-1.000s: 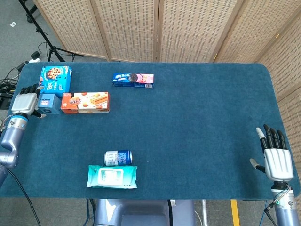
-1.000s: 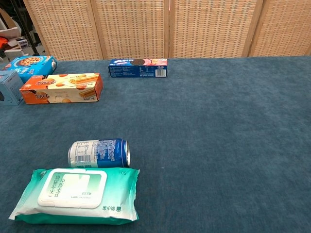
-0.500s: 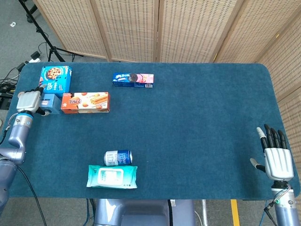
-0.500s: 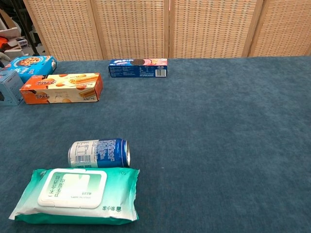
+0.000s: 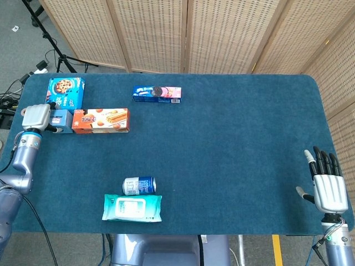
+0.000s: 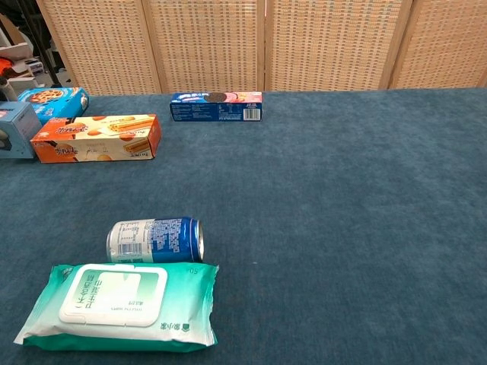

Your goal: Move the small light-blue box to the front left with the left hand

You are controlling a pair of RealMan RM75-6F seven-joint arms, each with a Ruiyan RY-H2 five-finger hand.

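The small light-blue box [image 5: 61, 117] is at the table's far left, just left of the orange biscuit box [image 5: 100, 120]. My left hand [image 5: 35, 117] grips it from the left side, with fingers wrapped over its near and far faces. In the chest view the light-blue box [image 6: 17, 128] shows at the left edge, slightly tilted; the hand itself is cut off there. My right hand [image 5: 327, 187] rests at the front right corner with its fingers spread and nothing in it.
A blue cookie box [image 5: 66, 92] lies behind the light-blue box. A sandwich-cookie pack [image 5: 157, 93] sits further back. A drink can [image 5: 138, 185] lies on its side behind a green wet-wipes pack [image 5: 132, 208] near the front edge. The table [image 5: 233, 144] has open cloth at front left.
My left hand has closed in on the light-blue box and shifted it slightly back; in the chest view the box shows higher in the picture than before. The right hand has barely moved.
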